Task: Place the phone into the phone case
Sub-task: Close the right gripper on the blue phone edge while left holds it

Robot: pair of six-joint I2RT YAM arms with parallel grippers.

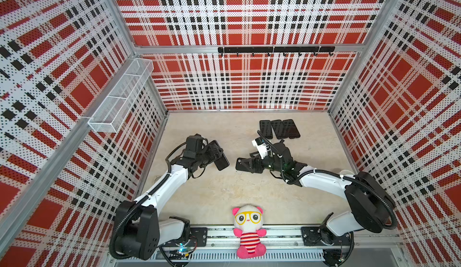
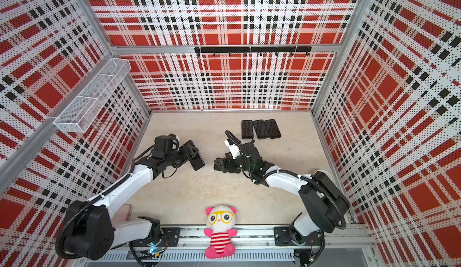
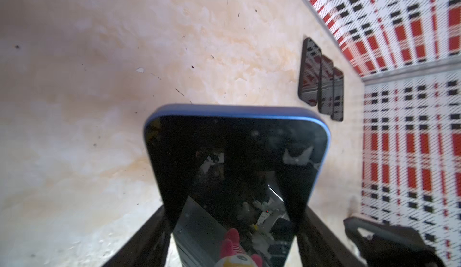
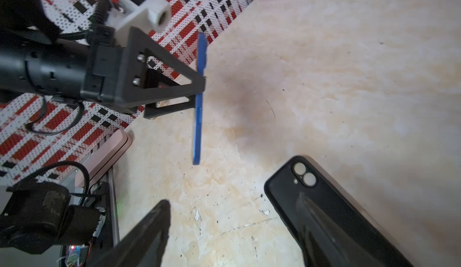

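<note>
My left gripper (image 1: 215, 154) (image 3: 232, 226) is shut on the phone (image 1: 222, 162) (image 3: 237, 148), a blue-edged handset with a dark screen, gripping its two long sides and holding it above the floor. In the right wrist view the phone (image 4: 197, 128) shows edge-on. The black phone case (image 1: 239, 164) (image 2: 217, 164) (image 4: 289, 186) lies at the middle of the floor, hollow side up, camera cut-out toward the left arm. My right gripper (image 1: 249, 164) (image 4: 233, 203) is open: both fingers hang above the case, not touching it.
Three dark handsets (image 1: 279, 128) (image 3: 321, 83) lie side by side near the back wall. A plush toy (image 1: 248, 230) sits on the front rail. A pink flat object (image 4: 107, 153) lies by the left wall. A wire basket (image 1: 122, 96) hangs on the left wall.
</note>
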